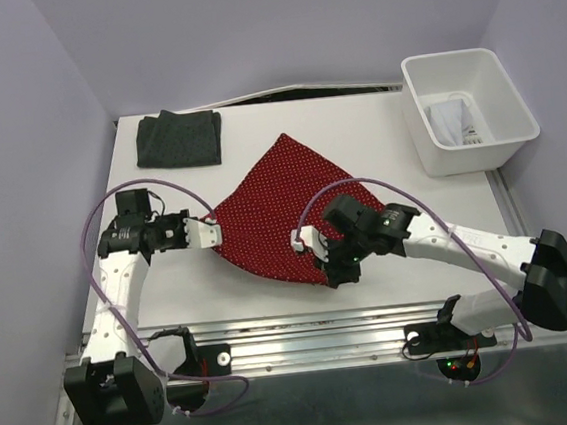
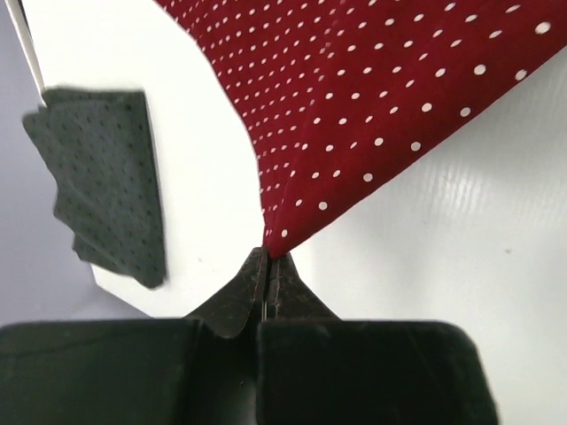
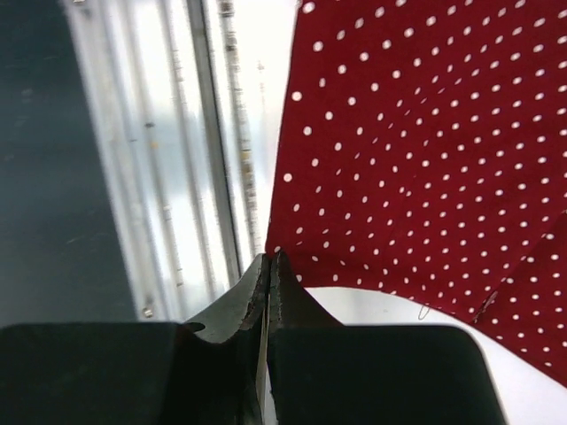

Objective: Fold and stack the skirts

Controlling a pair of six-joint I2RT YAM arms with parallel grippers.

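The red skirt with white dots point(image 1: 283, 207) lies spread in the middle of the table, one corner pointing to the back. My left gripper point(image 1: 210, 230) is shut on its left corner; the wrist view shows the cloth point(image 2: 381, 97) pinched at the tips point(image 2: 266, 257). My right gripper point(image 1: 332, 273) is shut on the near corner, with the cloth point(image 3: 425, 159) rising from the closed tips point(image 3: 270, 258). A dark charcoal skirt point(image 1: 179, 138) lies folded at the back left and also shows in the left wrist view point(image 2: 106, 195). The white skirt point(image 1: 450, 118) sits inside the bin.
A white plastic bin point(image 1: 459, 160) stands at the table's back right corner. A metal rail point(image 1: 305, 336) runs along the near edge, just below the right gripper, and shows in the right wrist view point(image 3: 186, 177). Purple walls enclose the left, back and right sides.
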